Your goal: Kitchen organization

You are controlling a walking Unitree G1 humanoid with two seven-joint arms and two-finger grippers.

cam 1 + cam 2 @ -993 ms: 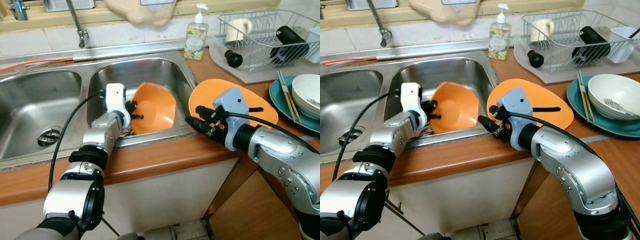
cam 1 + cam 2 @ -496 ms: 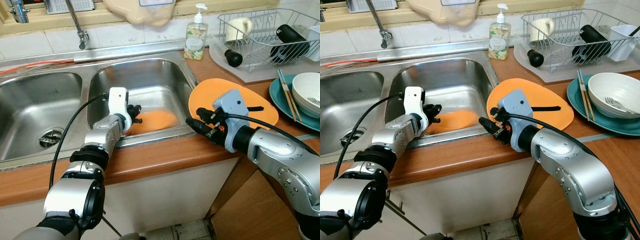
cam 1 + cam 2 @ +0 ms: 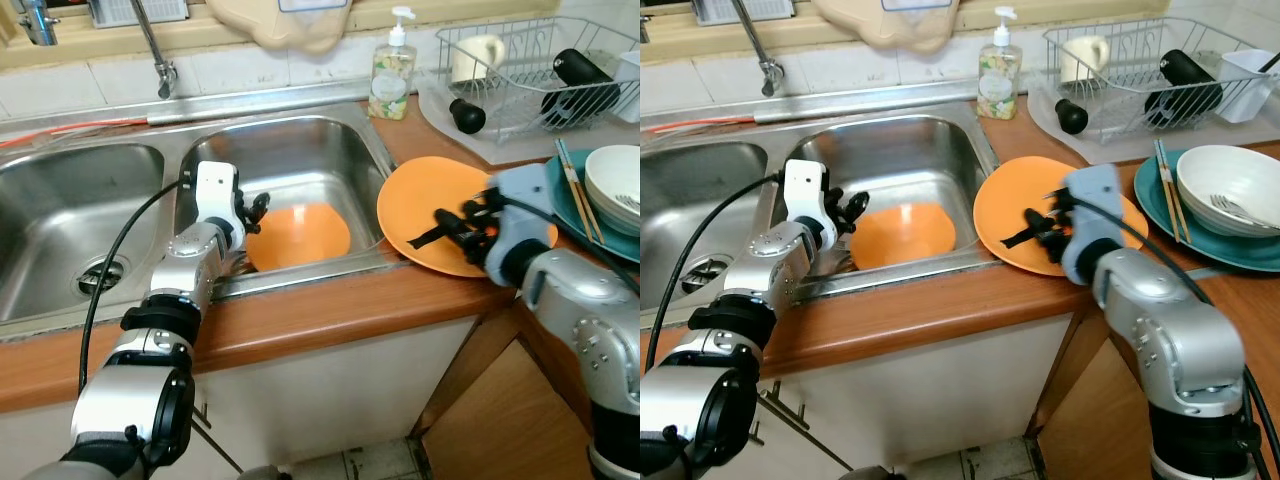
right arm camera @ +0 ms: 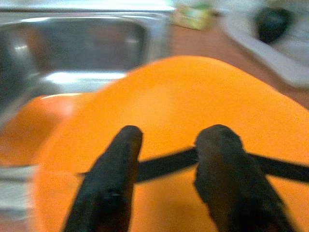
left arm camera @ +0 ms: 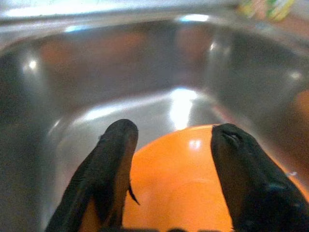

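Orange plate (image 3: 296,236): flat in right sink basin (image 3: 300,150), left gripper (image 5: 171,145) parted above, empty. Second orange plate (image 3: 420,205): on counter (image 3: 330,320) beside sink, black strips (image 4: 164,164) across it; right gripper (image 4: 166,145) open over it. Step: likely collecting plates. Next: close on rim.

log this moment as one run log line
left gripper: open, above orange bowl in sink | right gripper: open, over black strips on orange plate | plate on counter

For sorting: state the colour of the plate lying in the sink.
Orange plate, clearest in the left eye view.
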